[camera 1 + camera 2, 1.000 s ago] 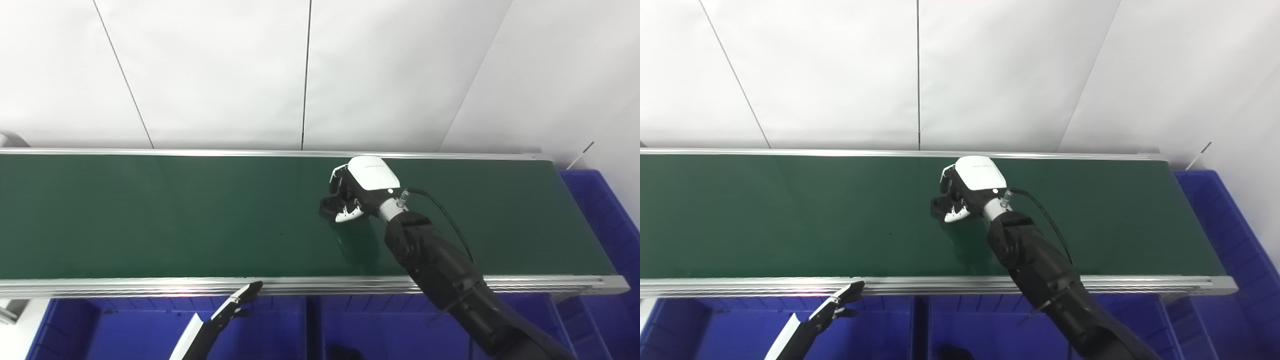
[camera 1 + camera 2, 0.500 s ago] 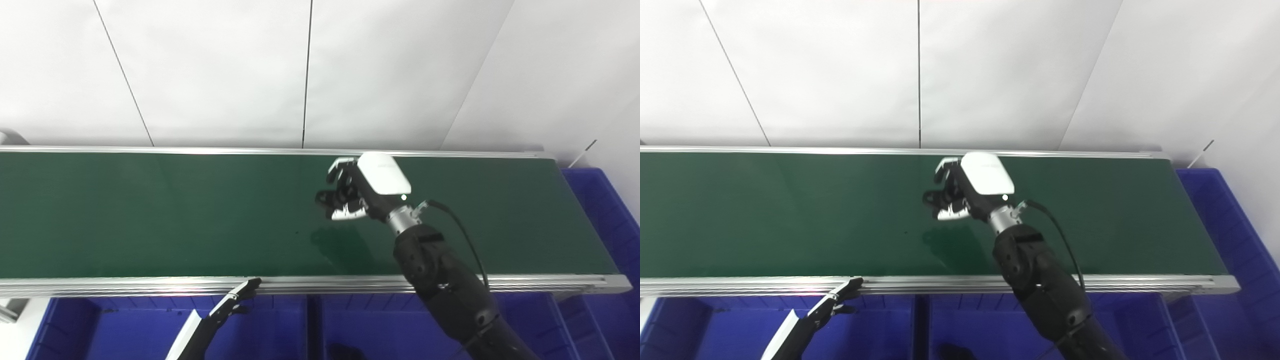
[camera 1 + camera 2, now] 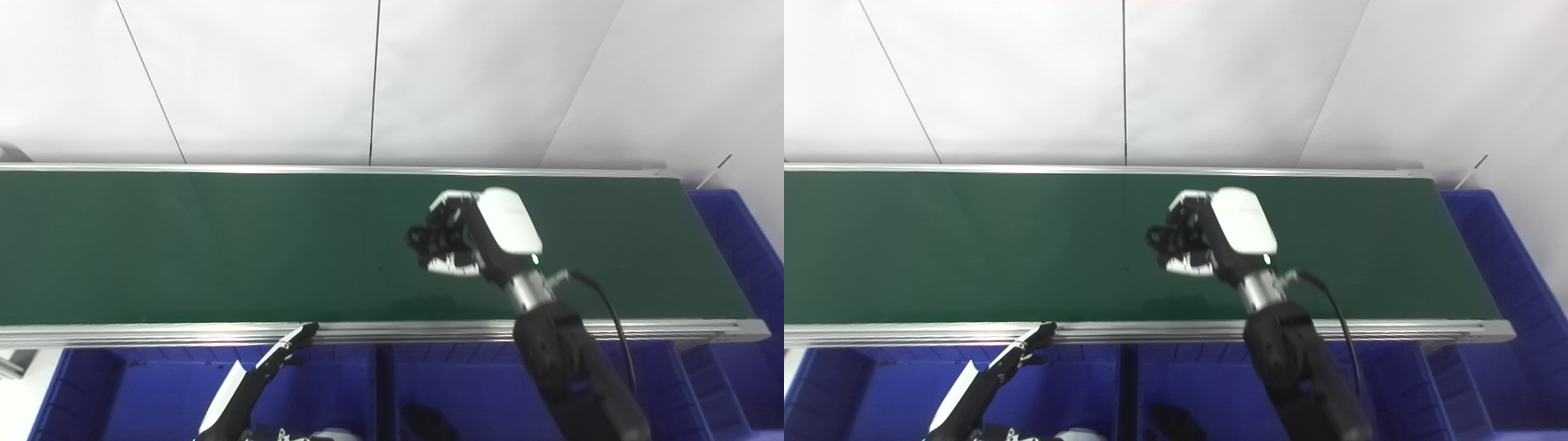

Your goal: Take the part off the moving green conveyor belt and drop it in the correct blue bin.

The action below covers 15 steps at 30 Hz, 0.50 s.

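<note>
- Right of the frame's middle, the right hand [image 3: 484,236] is up over the green belt [image 3: 184,245], with its fingers curled tight around a small black part [image 3: 429,237].
- Low at the bottom left, the left hand [image 3: 278,361] sits over a blue bin [image 3: 153,398], fingers straight and apart, holding nothing, its tip near the belt's silver front edge [image 3: 153,334].
- Left of the right hand, the long belt is bare, so there is lots of room.
- I count two hands, one belt and one part held.
- Three blue bins show: two along the bottom, one at the right end [image 3: 744,245].
- One dark thing [image 3: 429,422] lies in the middle bin [image 3: 490,398]; I cannot tell what it is.
</note>
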Tool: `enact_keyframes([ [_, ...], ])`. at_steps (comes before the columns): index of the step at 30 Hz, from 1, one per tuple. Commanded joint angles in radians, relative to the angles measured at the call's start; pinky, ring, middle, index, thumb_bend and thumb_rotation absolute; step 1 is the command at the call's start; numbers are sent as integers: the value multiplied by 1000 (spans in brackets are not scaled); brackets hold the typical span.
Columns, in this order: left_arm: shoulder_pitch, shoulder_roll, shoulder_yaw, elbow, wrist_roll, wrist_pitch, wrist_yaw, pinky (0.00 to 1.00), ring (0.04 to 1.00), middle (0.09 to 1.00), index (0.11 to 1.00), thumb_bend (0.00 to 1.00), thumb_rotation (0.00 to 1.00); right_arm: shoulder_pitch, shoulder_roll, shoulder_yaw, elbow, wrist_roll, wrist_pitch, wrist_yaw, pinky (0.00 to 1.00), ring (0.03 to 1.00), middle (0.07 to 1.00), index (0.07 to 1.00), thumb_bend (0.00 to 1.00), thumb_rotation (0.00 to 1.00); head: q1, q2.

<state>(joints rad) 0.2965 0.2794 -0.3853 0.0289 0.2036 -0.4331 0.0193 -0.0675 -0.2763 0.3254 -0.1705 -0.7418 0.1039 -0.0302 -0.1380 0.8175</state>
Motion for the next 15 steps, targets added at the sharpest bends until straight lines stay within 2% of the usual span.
enact_keyframes([
  [1, -2, 0, 11, -38, -15, -36, -15, 781, 878, 917, 897, 836, 261, 38, -23, -11, -78, 11, -42, 11, 306, 367, 474, 557, 508, 0, -4, 10],
  [4, -2, 1, 20, -48, -31, -36, -36, 783, 879, 915, 897, 838, 274, 116, -37, -8, -110, 5, -53, 21, 281, 349, 470, 554, 507, 0, -13, 26],
  [10, 0, -5, 47, -75, -44, -28, -79, 786, 874, 915, 897, 838, 266, 213, -40, -4, -143, 0, -22, 60, 343, 373, 480, 550, 510, 0, -27, 69],
  [13, -1, -11, 59, -87, -50, -21, -99, 783, 869, 910, 896, 839, 269, 236, -39, 0, -146, -10, -15, 90, 289, 353, 460, 551, 508, 0, -37, 88],
  [14, -2, -14, 62, -89, -54, -19, -106, 781, 870, 912, 896, 839, 263, 242, -38, 2, -146, -13, -10, 100, 238, 375, 488, 509, 514, 0, -37, 88],
  [15, -4, -17, 66, -91, -54, -18, -111, 779, 870, 912, 895, 842, 266, 245, -37, 7, -141, -19, 2, 118, 232, 380, 495, 499, 515, 0, -41, 99],
])
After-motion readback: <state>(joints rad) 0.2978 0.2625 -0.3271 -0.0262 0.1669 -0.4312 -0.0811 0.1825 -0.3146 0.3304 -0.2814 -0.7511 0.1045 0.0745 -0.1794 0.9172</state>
